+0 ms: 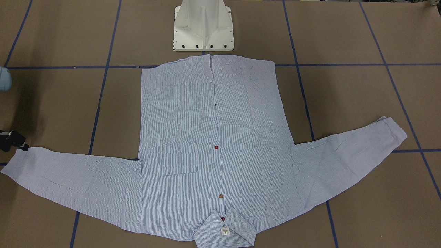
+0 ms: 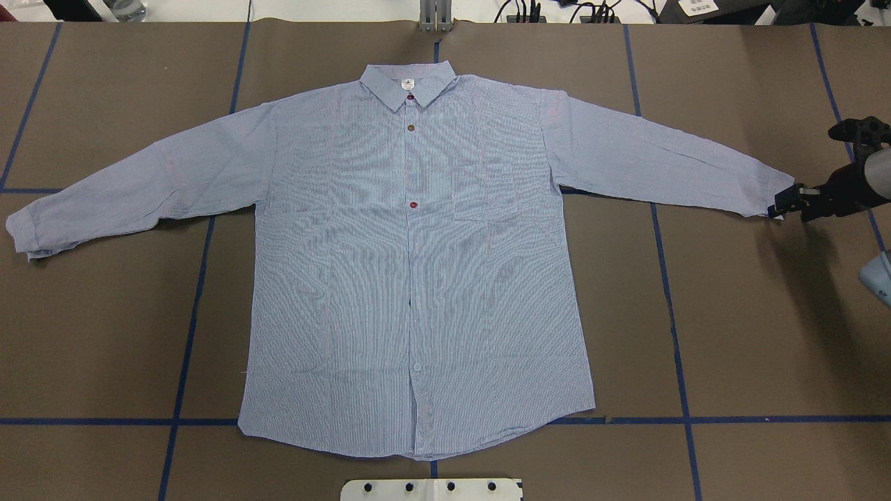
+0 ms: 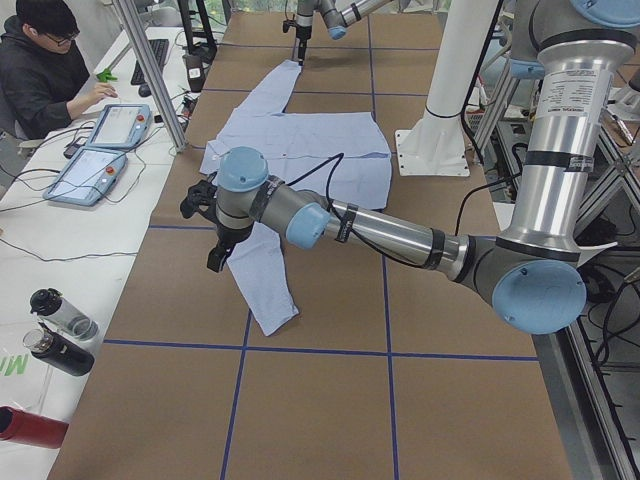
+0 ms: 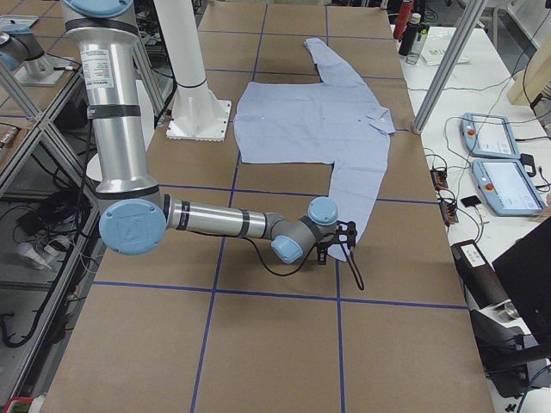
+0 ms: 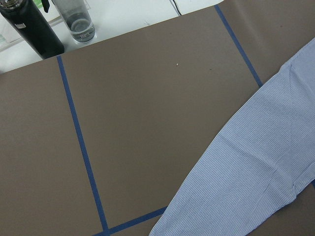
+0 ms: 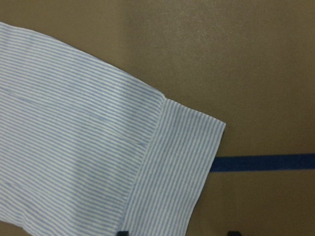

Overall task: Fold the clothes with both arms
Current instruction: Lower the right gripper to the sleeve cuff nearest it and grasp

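Observation:
The light blue striped shirt (image 2: 418, 264) lies spread flat and front up, its collar (image 2: 409, 83) at the far side and both sleeves stretched out. My right gripper (image 2: 779, 207) is low at the end of the right-hand sleeve's cuff (image 6: 177, 167). Its two fingertips (image 6: 123, 232) show well apart in the right wrist view, so it is open, with the cuff's edge between them. My left gripper (image 3: 215, 260) hovers above the other sleeve (image 5: 256, 167); it is open. The left wrist view shows none of its fingers.
The white pedestal base (image 1: 203, 31) stands at the shirt's hem. Bottles (image 5: 29, 24) sit beyond the table's end on my left. A person (image 3: 40, 70) sits at a side desk with control tablets (image 3: 100, 150). Blue tape lines cross the brown table (image 2: 731, 313).

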